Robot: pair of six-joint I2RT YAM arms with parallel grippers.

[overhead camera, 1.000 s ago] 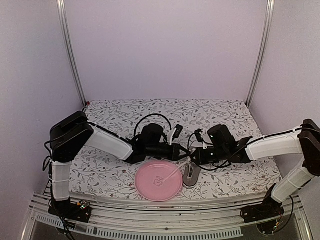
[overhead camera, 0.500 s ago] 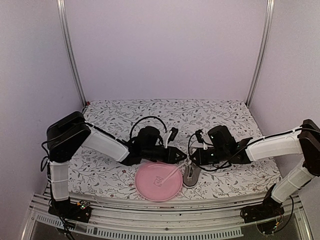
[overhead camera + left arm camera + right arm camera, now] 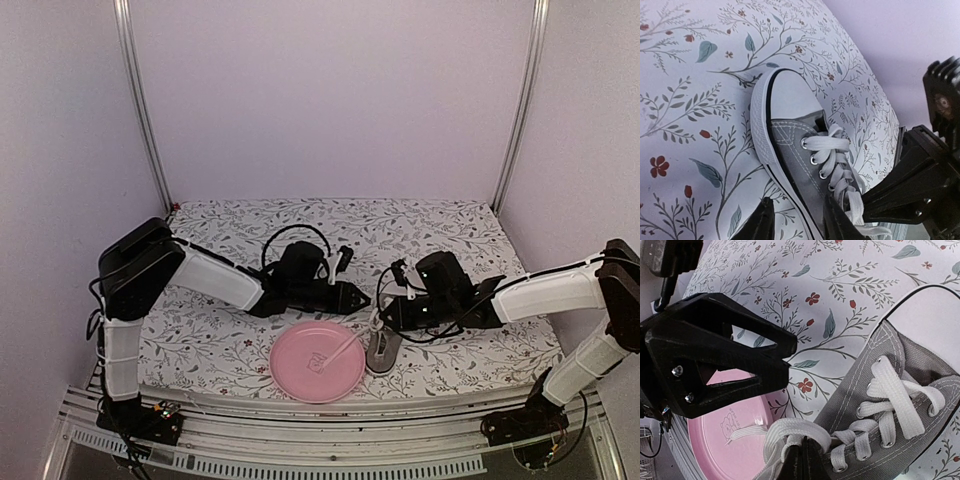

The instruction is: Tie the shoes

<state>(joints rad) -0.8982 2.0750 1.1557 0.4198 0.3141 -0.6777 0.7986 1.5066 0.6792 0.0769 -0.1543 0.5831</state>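
One grey sneaker (image 3: 384,350) lies on the flowered cloth (image 3: 460,240) just beside the pink plate (image 3: 295,378), with a white lace (image 3: 343,349) trailing across that plate. Right gripper (image 3: 802,456), pressed together at the shoe's throat, seems to pinch a lace loop, likely holding it taut. Left gripper (image 3: 799,220), jaws parted and empty, hovers just beside the sneaker's flank, probably ready for the loose end.
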